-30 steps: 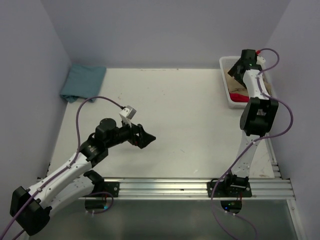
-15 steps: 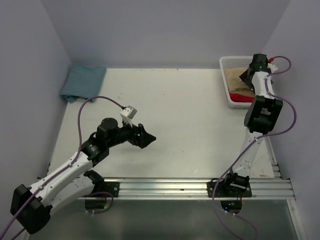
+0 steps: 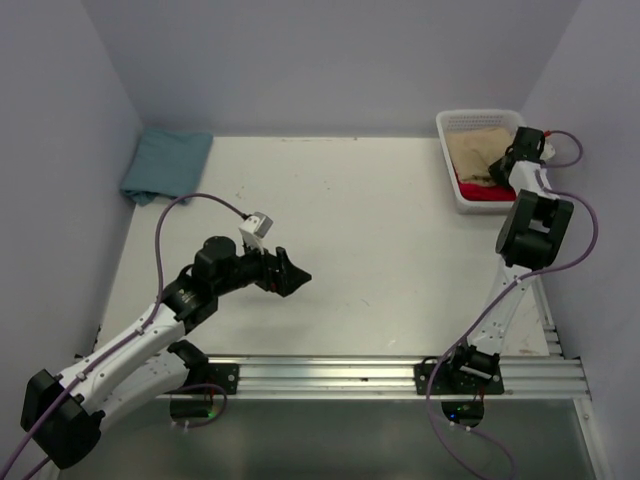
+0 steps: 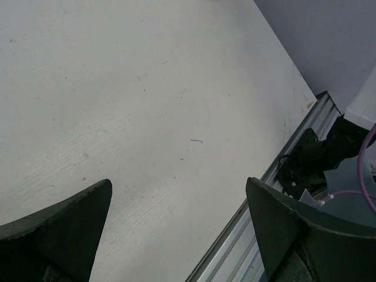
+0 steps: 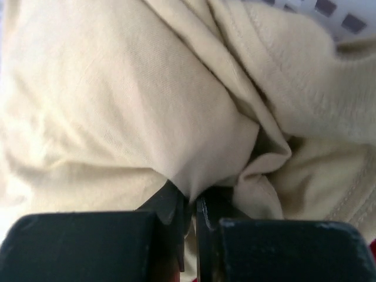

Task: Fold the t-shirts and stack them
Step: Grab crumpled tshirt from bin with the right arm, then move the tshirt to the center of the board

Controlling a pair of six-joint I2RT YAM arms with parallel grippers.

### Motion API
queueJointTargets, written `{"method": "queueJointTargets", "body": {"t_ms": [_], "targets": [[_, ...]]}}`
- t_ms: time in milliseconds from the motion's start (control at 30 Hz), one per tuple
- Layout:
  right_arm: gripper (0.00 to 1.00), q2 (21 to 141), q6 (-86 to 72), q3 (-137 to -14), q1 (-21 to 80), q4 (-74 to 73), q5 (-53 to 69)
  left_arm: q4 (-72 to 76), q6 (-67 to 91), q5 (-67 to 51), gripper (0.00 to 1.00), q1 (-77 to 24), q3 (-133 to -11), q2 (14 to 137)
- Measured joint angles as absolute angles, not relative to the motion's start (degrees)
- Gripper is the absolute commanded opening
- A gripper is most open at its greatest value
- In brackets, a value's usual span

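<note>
Your right jaws pinch a fold of the tan t-shirt (image 5: 117,106) inside the white basket (image 3: 480,114); left jaws gape empty.

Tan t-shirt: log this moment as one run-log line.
right fingers shut on tan t-shirt in basket | left fingers open over table | teal t-shirt far-left corner
</note>
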State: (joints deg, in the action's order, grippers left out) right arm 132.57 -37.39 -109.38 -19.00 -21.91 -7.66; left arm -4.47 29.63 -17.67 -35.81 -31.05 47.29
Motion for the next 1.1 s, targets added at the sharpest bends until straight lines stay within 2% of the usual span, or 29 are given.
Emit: {"method": "queueJointTargets", "body": {"t_ms": [133, 267, 600, 933, 1100], "targets": [[0.0, 125.21, -37.47, -94.45, -19.97, -6.7, -0.27, -4.32, 30.41, -17.74, 1.0, -35.81, -31.05, 47.31], [0.0, 119.31, -38.02, -87.26, -19.75, 2.55, 8.1, -3.95, 30.85, -17.8, 1.0, -35.81, -31.05, 47.62], [0.0, 104.57, -42.15, -79.44, -18.59, 19.35, 24.14, -1.5, 30.92, -18.87, 1.0, -35.81, -30.74, 47.64], [0.0, 100.03, -58.15, -76.07, -16.67, 40.16, 41.93, -1.04, 30.96, -18.63, 1.0, -35.83, -29.76, 45.01], [0.0, 92.58, -59.64, -70.3, -12.27, 42.46, 47.75, -2.11, 30.92, -16.45, 1.0, -35.81, -29.78, 42.85]]}}
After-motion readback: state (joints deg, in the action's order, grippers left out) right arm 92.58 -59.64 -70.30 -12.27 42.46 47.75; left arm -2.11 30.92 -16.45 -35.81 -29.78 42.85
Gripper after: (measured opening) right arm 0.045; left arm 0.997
